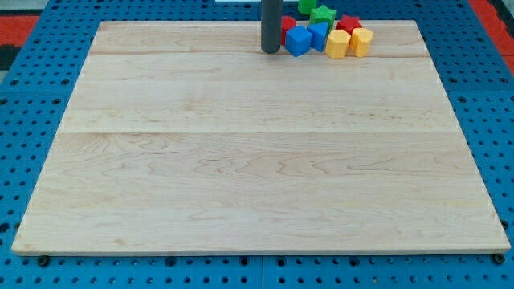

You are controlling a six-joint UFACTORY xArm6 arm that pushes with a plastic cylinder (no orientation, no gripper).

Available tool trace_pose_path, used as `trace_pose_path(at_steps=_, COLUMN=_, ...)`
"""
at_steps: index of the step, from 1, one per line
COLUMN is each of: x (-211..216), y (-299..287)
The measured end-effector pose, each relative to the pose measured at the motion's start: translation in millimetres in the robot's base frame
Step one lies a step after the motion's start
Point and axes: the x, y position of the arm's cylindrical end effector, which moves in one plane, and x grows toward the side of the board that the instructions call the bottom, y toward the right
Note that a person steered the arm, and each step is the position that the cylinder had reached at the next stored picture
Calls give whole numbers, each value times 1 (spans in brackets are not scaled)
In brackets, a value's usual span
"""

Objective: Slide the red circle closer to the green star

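Camera view shows a pale wooden board (257, 160) lying on a blue perforated table (24, 72), and all the blocks sit bunched at the board's top edge, right of its middle. The arm carries no claw, so there is nothing to open or close and it holds nothing; it ends in a dark rod whose lower end, my tip (271, 51), rests on the board. Taking the tip as the landmark, a blue block (298, 40) stands just to its right, so near that it cannot be told whether they touch. A second blue block (319, 35) sits right of the first and touches it. Behind the first blue block, close to the rod, a small patch of red (287, 23) shows; its shape cannot be made out, so it may or may not be the red circle. Farther right of the tip stand two yellow blocks, the near one (337, 43) touching the second blue block and the far one (361, 40) beside it. Behind the yellow pair is another red block (348, 23), mostly hidden. The green star (323, 14) lies up and right of the tip, behind the blue blocks, and a further green block (307, 5) is cut by the view's top.
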Motion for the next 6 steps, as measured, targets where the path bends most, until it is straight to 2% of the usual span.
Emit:
trace_pose_path(at_steps=1, x=0, y=32)
trace_pose_path(at_steps=2, x=0, y=24)
trace_pose_path(at_steps=3, x=-2, y=-33)
trace_pose_path(at_steps=4, x=-25, y=-11)
trace_pose_path(at_steps=6, x=-42, y=12)
